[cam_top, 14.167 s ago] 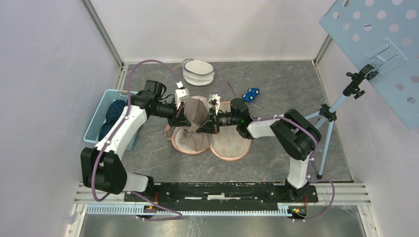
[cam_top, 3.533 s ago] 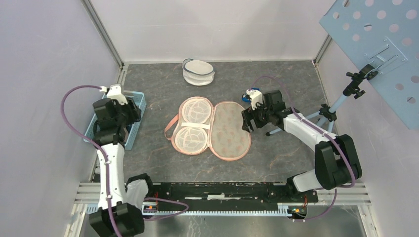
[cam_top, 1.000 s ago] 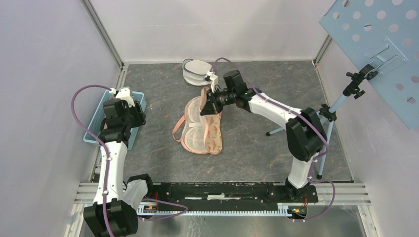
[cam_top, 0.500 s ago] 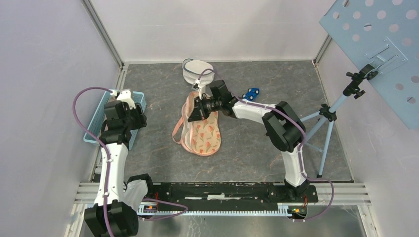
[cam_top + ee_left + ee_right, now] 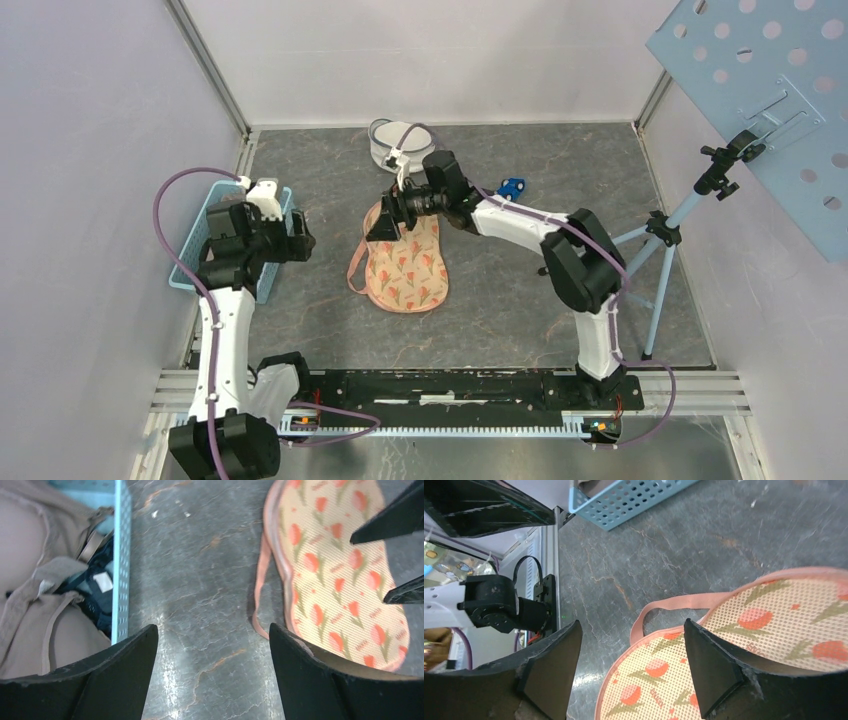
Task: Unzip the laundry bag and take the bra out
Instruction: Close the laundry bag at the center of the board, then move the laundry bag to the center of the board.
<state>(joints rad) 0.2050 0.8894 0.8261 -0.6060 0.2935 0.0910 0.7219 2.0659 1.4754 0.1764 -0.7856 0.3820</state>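
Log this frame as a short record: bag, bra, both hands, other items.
laundry bag: flat mid-table, folded shut, floral side up, pink strap loop on its left edge
bra: beige, lying in the blue basket at the table's left
left hand: open, empty, beside the basket
right hand: open, empty, over the bag's far end
other items: round mesh bag at the back; blue toy car to its right
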